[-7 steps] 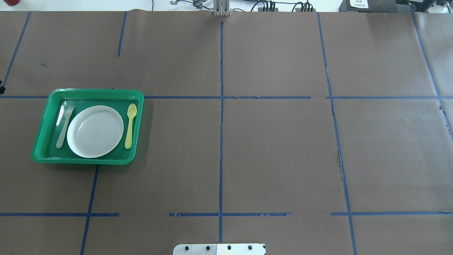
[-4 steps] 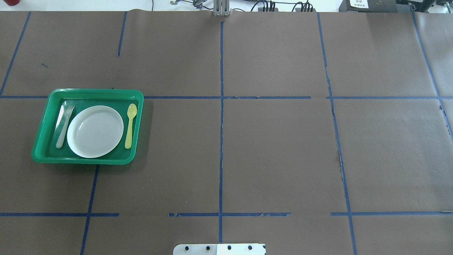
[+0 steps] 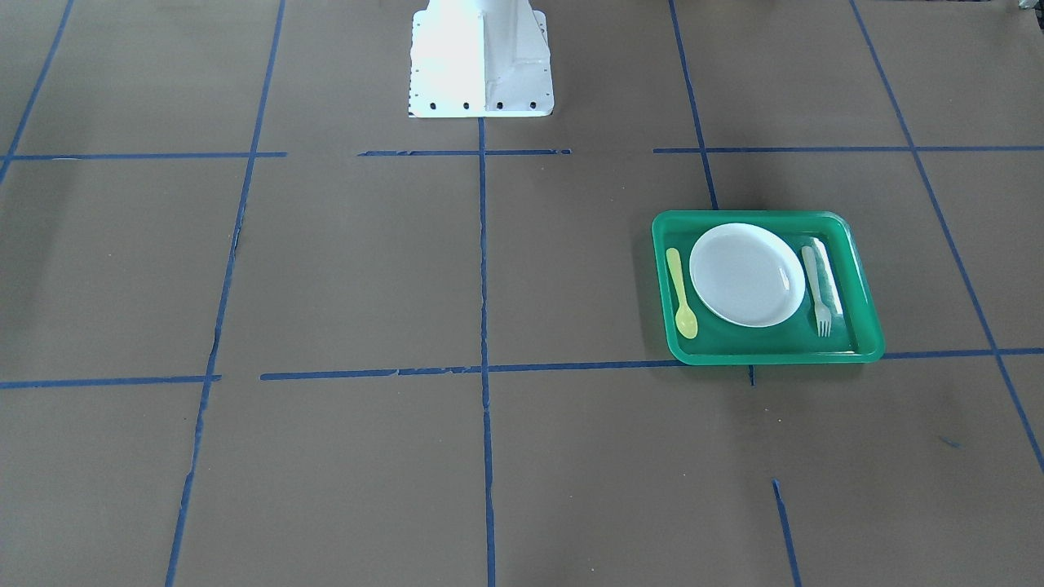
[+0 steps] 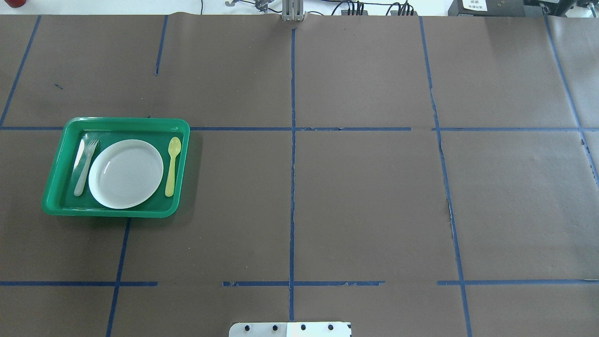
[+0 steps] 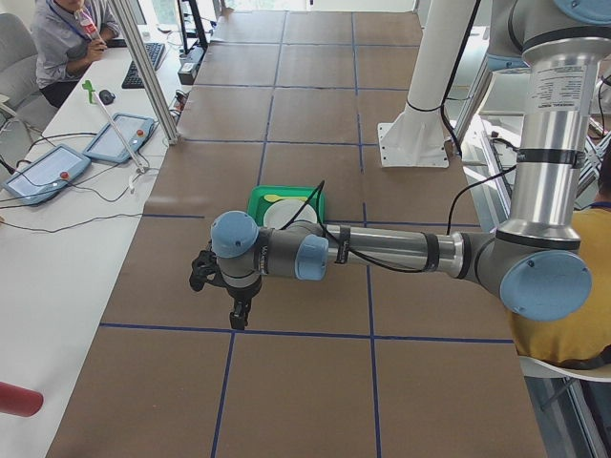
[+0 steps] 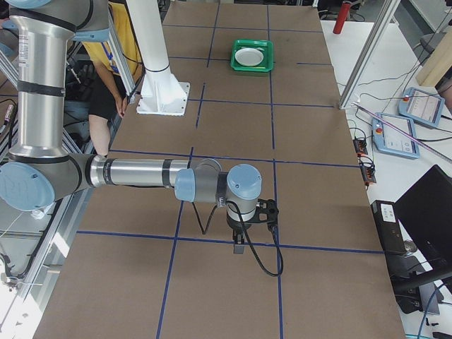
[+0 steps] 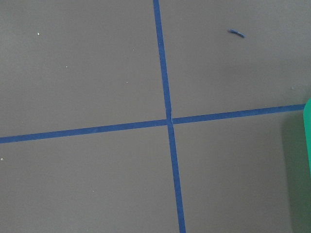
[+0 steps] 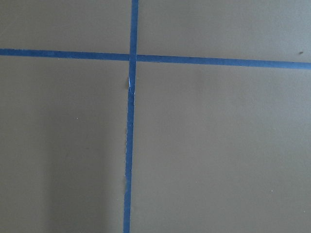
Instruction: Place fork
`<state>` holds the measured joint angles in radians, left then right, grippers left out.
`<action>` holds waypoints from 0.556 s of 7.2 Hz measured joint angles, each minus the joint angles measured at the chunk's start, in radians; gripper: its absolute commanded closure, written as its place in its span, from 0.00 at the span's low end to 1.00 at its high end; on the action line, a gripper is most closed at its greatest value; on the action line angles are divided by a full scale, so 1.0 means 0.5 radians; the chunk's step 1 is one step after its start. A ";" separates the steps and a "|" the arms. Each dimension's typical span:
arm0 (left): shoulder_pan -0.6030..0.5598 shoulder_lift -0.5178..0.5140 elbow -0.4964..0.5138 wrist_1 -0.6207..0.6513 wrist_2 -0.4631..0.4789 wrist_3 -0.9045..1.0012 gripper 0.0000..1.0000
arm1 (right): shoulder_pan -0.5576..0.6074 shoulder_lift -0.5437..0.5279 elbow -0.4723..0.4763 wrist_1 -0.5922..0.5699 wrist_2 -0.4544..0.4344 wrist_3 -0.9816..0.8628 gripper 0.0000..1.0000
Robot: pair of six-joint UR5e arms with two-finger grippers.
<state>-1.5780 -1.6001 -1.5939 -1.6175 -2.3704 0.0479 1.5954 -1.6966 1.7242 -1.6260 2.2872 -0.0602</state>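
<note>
The pale whitish fork lies flat in the green tray, along its left side, left of the white plate. Its tines point away from the robot. In the front-facing view the fork lies at the right of the tray. My left gripper shows only in the left side view, hanging above the table in front of the tray; I cannot tell whether it is open. My right gripper shows only in the right side view, far from the tray; I cannot tell its state.
A yellow-green spoon lies in the tray, right of the plate. The robot's white base stands at the table's middle edge. Blue tape lines cross the brown table cover. The tray's edge shows at the right of the left wrist view.
</note>
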 measured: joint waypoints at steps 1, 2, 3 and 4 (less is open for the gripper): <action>-0.006 0.002 -0.003 0.007 -0.002 -0.002 0.00 | 0.000 0.000 0.000 0.000 0.000 -0.001 0.00; -0.008 0.001 -0.006 0.014 -0.002 -0.001 0.00 | 0.000 0.000 0.000 0.000 0.000 -0.002 0.00; -0.009 0.003 -0.010 0.020 -0.003 0.005 0.00 | 0.000 0.000 0.000 0.000 0.000 -0.002 0.00; -0.011 0.005 -0.016 0.024 -0.004 0.007 0.00 | 0.000 0.000 0.000 0.000 0.000 -0.002 0.00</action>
<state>-1.5835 -1.5977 -1.6020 -1.6057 -2.3722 0.0514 1.5953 -1.6966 1.7242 -1.6260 2.2872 -0.0613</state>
